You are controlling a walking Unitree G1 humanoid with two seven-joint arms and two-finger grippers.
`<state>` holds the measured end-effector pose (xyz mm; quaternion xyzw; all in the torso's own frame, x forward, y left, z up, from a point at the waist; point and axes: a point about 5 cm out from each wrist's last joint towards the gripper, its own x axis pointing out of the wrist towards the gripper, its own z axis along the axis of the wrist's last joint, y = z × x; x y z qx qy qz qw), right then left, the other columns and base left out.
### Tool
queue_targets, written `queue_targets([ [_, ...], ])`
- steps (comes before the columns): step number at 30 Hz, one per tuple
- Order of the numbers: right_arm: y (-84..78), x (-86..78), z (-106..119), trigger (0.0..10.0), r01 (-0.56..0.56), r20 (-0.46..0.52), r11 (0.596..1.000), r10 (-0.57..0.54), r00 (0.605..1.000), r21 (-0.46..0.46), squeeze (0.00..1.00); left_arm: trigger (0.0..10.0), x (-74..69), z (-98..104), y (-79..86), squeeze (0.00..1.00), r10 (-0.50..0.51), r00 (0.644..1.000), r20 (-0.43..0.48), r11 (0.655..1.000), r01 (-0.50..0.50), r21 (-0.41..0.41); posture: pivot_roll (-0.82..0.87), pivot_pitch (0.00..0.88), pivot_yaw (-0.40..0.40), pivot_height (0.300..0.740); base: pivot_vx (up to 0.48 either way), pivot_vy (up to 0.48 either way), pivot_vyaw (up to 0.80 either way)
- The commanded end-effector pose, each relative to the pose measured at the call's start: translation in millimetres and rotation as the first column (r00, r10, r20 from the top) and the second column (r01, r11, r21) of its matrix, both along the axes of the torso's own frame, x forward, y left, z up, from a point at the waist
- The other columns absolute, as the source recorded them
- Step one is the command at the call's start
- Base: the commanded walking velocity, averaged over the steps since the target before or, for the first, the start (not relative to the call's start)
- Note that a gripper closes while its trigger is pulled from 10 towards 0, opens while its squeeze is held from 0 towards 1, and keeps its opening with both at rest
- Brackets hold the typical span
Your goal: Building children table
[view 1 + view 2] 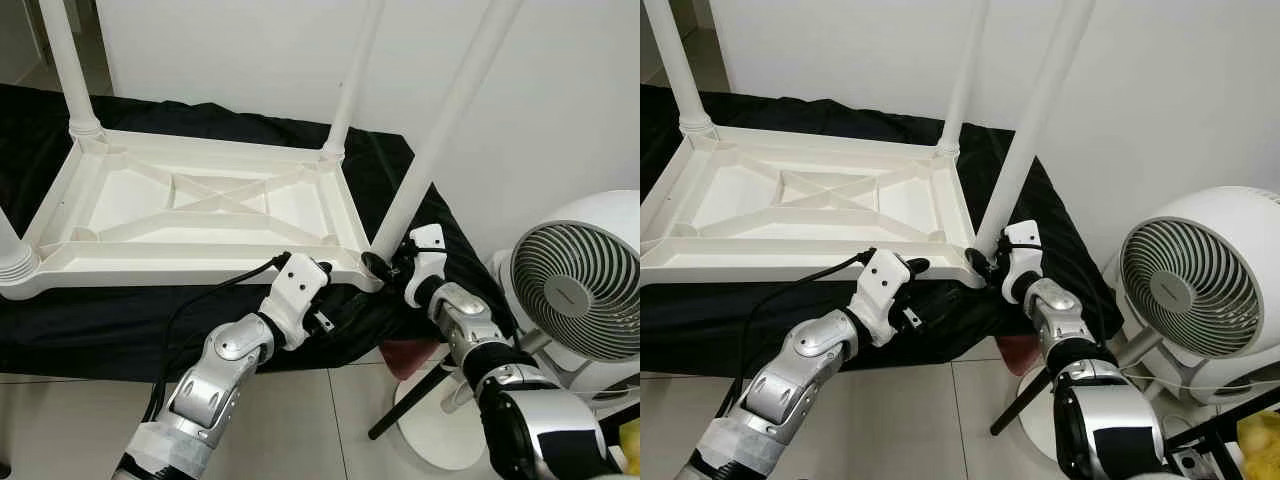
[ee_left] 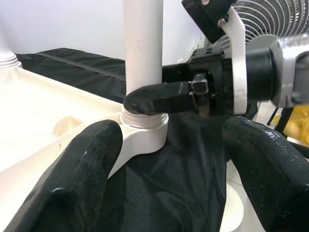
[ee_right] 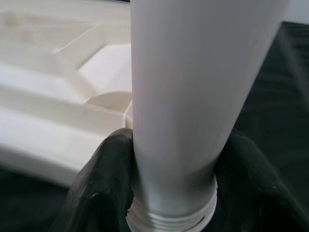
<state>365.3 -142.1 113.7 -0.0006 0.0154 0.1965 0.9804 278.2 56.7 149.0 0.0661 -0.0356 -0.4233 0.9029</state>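
Your right gripper [image 1: 380, 264] clamps the table leg [image 1: 440, 125].
It grips just above the threaded base; your left gripper [image 1: 325, 285] hangs spread beside the tabletop [image 1: 200, 255] corner.

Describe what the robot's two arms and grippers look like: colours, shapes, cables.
Both arms are jointed silver metal with black bands. The left gripper and right gripper have white housings and long, rounded black fingers. A black cable loops to the left wrist.
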Motion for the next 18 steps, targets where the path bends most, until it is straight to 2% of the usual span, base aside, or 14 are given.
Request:
queue_targets([
  [1,-8.2,-2.1,-7,10.0,0.096,-0.033,0.995,-0.097,0.995,-0.013,0.0,10.0,-4.0,-1,-6.8,0.0,-0.065,0.998,-0.009,0.998,0.065,0.007,-0.03,0.0,-0.185,0.74,0.0,0.0,0.0],
  [3,1.1,-9.1,-14,10.0,0.269,-0.051,0.963,-0.268,0.962,0.02,0.0,10.0,-1.2,0,-4.1,0.0,-0.038,0.999,-0.001,0.999,0.038,0.001,-0.03,0.0,-0.184,0.74,0.0,0.0,0.0],
  [4,3.7,-12.0,-16,10.0,0.319,-0.062,0.947,-0.316,0.947,0.029,0.0,10.0,0.5,1,-2.9,0.0,-0.025,1.0,0.0,1.0,0.025,-0.004,-0.03,0.0,-0.184,0.74,0.0,0.0,0.0],
  [8,12.2,-18.3,-17,10.0,0.39,-0.064,0.92,-0.387,0.92,0.034,0.0,10.0,2.5,2,-0.6,0.0,-0.013,1.0,0.007,1.0,0.013,-0.004,-0.03,0.0,-0.181,0.74,0.0,0.0,0.0],
  [9,17.8,-23.0,-18,10.0,0.447,-0.072,0.893,-0.443,0.894,0.053,0.0,10.0,3.2,2,0.5,0.0,-0.012,1.0,0.011,1.0,0.012,0.0,-0.03,0.0,-0.18,0.74,0.0,0.0,0.0],
  [13,33.1,-26.3,-17,10.0,0.408,-0.092,0.907,-0.4,0.912,0.103,0.0,10.0,3.2,2,1.7,0.0,-0.013,1.0,0.012,1.0,0.013,0.002,-0.03,0.0,-0.177,0.74,0.0,0.0,0.0],
  [18,37.6,-29.2,-9,10.0,0.36,-0.057,0.924,-0.356,0.933,0.131,0.0,10.0,2.2,2,1.4,0.0,-0.019,1.0,0.006,1.0,0.019,0.004,-0.04,0.0,-0.175,0.74,0.0,0.0,0.0],
])
